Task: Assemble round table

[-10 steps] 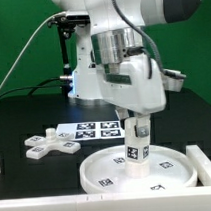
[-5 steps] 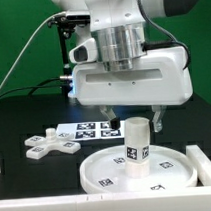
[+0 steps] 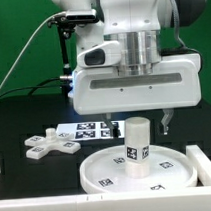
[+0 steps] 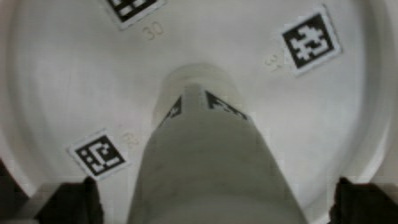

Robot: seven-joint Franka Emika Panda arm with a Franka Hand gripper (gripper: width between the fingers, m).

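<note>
The white round disc lies rim up on the black table, near the front. The short cylinder leg stands upright at its middle, tagged on its side. My gripper is open just above the leg's top, with one finger on each side of it and neither touching. The cross-shaped foot lies flat at the exterior view's left. In the wrist view the leg rises from the disc between my dark fingertips, and the gripper holds nothing.
The marker board lies flat behind the disc. A white block stands by the disc at the exterior view's right. A small white piece sits at the left edge. The arm's base stands behind.
The gripper has let go of the leg and opened wide, turning and shifting slightly to the exterior view's right. The leg stays upright on the disc.
</note>
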